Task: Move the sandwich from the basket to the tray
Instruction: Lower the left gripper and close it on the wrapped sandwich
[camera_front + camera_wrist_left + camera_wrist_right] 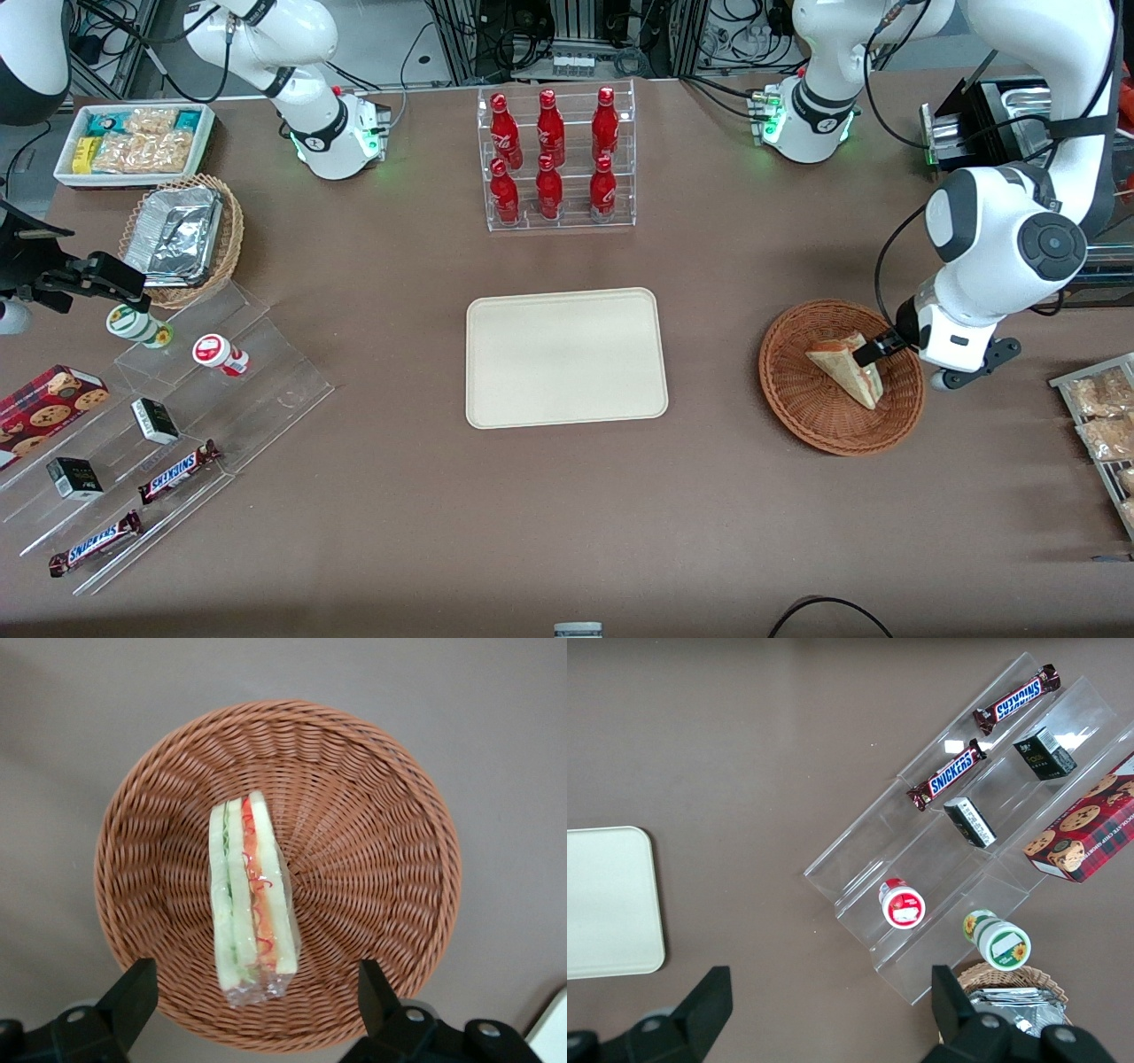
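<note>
The sandwich (849,365) (250,895), a wrapped wedge of pale bread with red and green filling, lies in the reddish-brown wicker basket (802,403) (372,859) toward the working arm's end of the table. My gripper (873,348) (252,992) hovers above the basket, open, its two black fingers (133,992) standing wide on either side of the sandwich's end without touching it. The cream tray (565,356) lies bare at the table's middle, apart from the basket.
A clear rack of red bottles (555,159) stands farther from the camera than the tray. Snack packets (1103,416) lie at the working arm's table edge. A clear stepped display (168,425) with snacks, a foil-container basket (182,237) and a white snack box (133,142) sit toward the parked arm's end.
</note>
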